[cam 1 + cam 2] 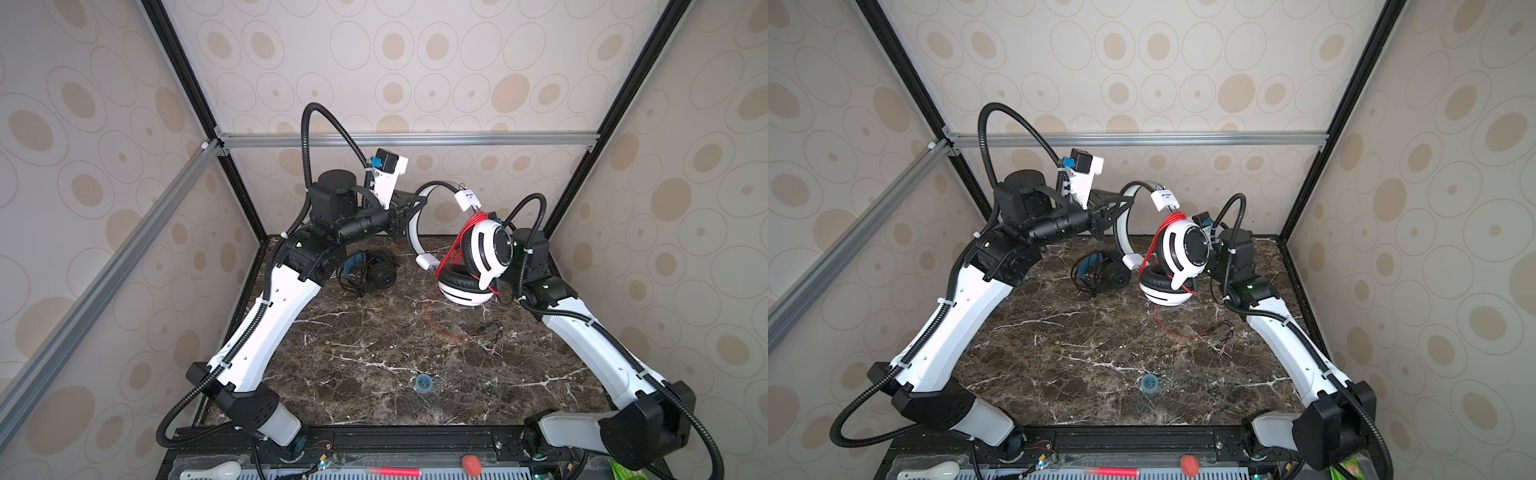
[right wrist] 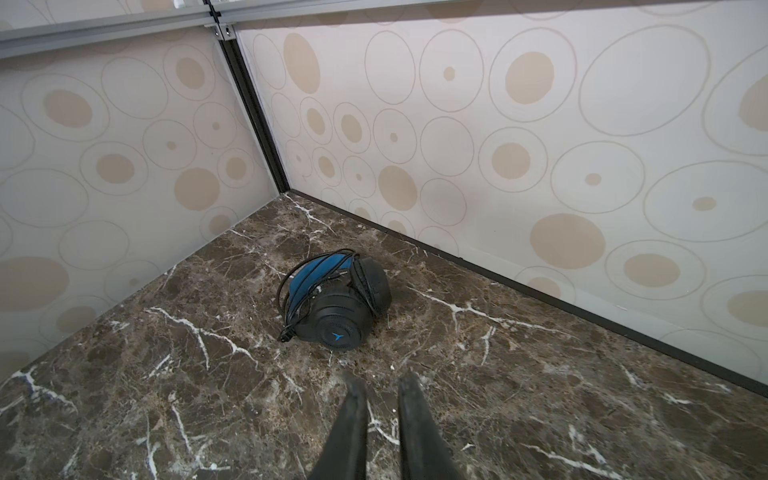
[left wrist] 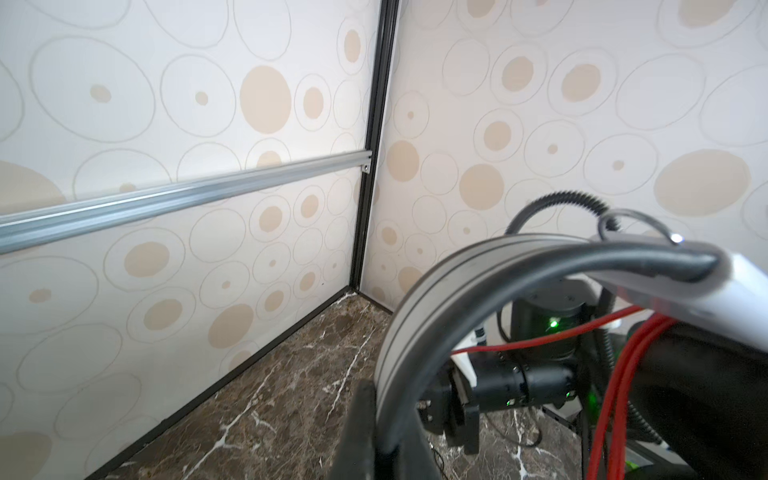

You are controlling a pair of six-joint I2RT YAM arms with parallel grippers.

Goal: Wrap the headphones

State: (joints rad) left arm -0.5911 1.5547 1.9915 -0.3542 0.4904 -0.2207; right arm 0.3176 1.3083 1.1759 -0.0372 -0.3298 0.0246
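Observation:
The white headphones (image 1: 486, 249) with black pads hang above the marble table (image 1: 374, 332), with my left gripper (image 1: 413, 212) shut on their headband (image 3: 415, 316). One ear cup (image 1: 1169, 291) lies low near the table. Their red cord (image 1: 465, 237) is looped round the cups, and its loose end (image 1: 440, 328) trails on the marble. The black headphones (image 2: 336, 299) with the blue inner part lie at the back, their thin cord wound round them. My right gripper (image 2: 382, 380) is slightly open with nothing between its fingers. In both top views it is hidden behind the white cup.
A small blue roll (image 1: 424, 382) lies near the table's front. The cord's plugs (image 1: 492, 330) rest to the right of the table's middle. The patterned walls and the black frame post (image 2: 253, 116) stand close behind. A red marker (image 1: 395, 471) and a red ball (image 1: 471, 463) sit on the front ledge.

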